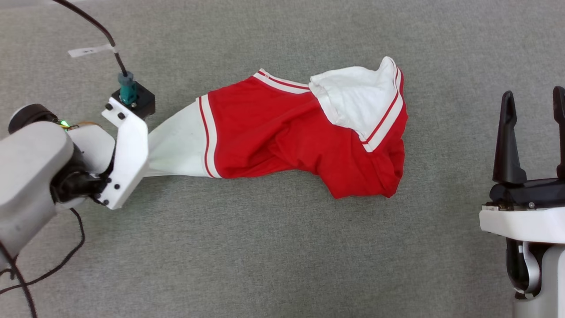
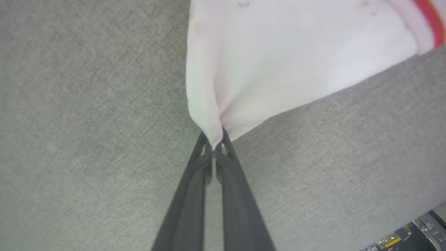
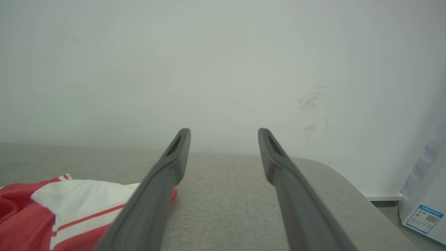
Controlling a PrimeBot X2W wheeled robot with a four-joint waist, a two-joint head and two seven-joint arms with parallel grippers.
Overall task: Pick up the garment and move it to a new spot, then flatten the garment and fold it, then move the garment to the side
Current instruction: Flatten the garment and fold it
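- the left gripper [image 2: 213, 148] has its two dark fingers pressed together on a corner of the white sleeve [image 2: 278, 62]; the cloth bunches into a small peak right at the tips.
- from those tips the garment [image 1: 304, 132] runs off to the right: near sleeve first, then the red body, then the far sleeve [image 1: 353, 97] folded over the end. its long axis runs across the table.
- it lies crumpled, not flat, on the grey surface [image 1: 265, 265], between the two grippers.
- the right gripper [image 1: 533, 93] has its fingers wide apart with nothing between them. the garment's far end lies off to the left of those fingers, near but not touching.
- the left forearm comes in low from the side, wrist bent so the fingers point almost straight down into the cloth. the right fingers point forward, away from the garment.
- this looks like the start of the pick-up. a lift from here would likely hang the shirt lengthwise from one sleeve corner, with the left arm alone carrying it.
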